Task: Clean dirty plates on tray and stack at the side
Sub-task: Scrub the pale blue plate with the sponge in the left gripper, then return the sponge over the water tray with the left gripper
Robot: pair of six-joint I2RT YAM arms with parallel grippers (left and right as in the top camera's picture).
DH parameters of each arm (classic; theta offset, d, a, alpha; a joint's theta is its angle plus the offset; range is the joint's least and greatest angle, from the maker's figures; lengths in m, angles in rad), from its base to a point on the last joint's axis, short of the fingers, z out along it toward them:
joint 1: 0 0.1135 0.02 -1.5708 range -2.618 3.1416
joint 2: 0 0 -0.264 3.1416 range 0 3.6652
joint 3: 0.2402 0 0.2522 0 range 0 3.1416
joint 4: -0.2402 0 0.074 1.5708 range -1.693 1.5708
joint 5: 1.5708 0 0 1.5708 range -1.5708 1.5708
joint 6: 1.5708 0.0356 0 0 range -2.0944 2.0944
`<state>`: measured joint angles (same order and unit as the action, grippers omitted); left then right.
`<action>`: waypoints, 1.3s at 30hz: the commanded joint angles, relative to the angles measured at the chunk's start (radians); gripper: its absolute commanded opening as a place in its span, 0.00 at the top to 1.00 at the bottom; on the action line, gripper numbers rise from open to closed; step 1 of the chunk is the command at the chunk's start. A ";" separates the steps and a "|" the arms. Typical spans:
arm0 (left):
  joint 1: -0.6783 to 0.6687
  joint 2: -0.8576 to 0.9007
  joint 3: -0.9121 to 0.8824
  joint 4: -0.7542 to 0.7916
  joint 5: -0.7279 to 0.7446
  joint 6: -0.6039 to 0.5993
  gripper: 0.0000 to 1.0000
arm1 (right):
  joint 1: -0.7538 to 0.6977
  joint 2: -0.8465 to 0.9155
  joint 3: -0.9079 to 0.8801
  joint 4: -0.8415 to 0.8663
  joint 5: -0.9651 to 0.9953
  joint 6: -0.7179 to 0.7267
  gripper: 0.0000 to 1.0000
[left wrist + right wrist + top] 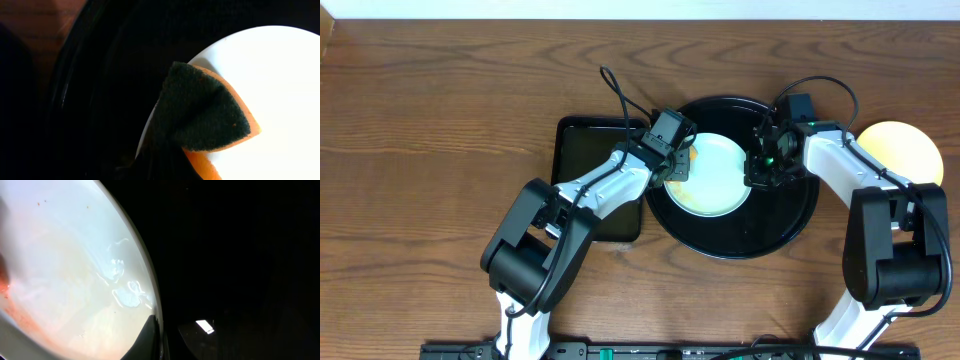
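Note:
A pale mint-green plate (712, 172) lies on the round black tray (790, 215), with a yellowish-orange sauce smear along its lower-left part. My left gripper (672, 165) is shut on a sponge (205, 107) with a dark scouring face and orange body, pressed on the plate's left rim (280, 100). My right gripper (760, 165) is shut on the plate's right rim; in the right wrist view (157, 340) the plate (65, 265) looks wet and smeared. A yellow plate (903, 150) lies on the tabletop at the right. A third plate is out of view.
A rectangular black basin (588, 150) stands just left of the tray, partly under my left arm. Brown wood tabletop (440, 130) stretches to the left and far side. The tray's dark floor (240, 255) fills the right part of the right wrist view.

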<state>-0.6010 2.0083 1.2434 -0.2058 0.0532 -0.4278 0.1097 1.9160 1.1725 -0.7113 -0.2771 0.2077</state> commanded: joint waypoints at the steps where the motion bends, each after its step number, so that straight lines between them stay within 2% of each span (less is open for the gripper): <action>1: 0.036 0.018 -0.011 -0.024 -0.094 0.016 0.92 | 0.012 0.008 -0.009 -0.015 0.042 -0.031 0.99; 19: 0.042 -0.246 -0.011 -0.177 -0.047 0.016 0.92 | 0.011 0.008 -0.009 -0.014 0.045 -0.033 0.98; 22: 0.068 -0.250 -0.011 -0.243 -0.051 0.016 0.92 | 0.012 0.008 -0.009 -0.014 0.045 -0.033 0.92; 24: 0.102 -0.249 -0.012 -0.314 -0.077 0.016 0.92 | 0.012 0.009 -0.009 -0.011 0.045 -0.032 0.81; 25: 0.114 -0.249 -0.012 -0.332 -0.084 0.016 0.92 | 0.012 0.009 -0.009 -0.009 0.045 -0.032 0.79; 34: 0.189 -0.248 -0.057 -0.379 -0.099 0.015 0.92 | 0.021 0.031 -0.025 0.036 0.045 -0.032 0.78; 36: 0.190 -0.248 -0.063 -0.381 -0.099 0.016 0.92 | 0.024 0.047 -0.035 0.050 0.044 -0.029 0.81; 38: 0.190 -0.248 -0.063 -0.384 -0.099 0.016 0.92 | 0.025 0.062 -0.040 0.058 0.045 -0.029 0.95; 39: 0.190 -0.248 -0.063 -0.384 -0.099 0.015 0.92 | 0.025 0.063 -0.040 0.059 0.045 -0.029 0.99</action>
<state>-0.4133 1.7588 1.1862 -0.5869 -0.0303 -0.4210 0.1204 1.9202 1.1625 -0.6586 -0.2687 0.1818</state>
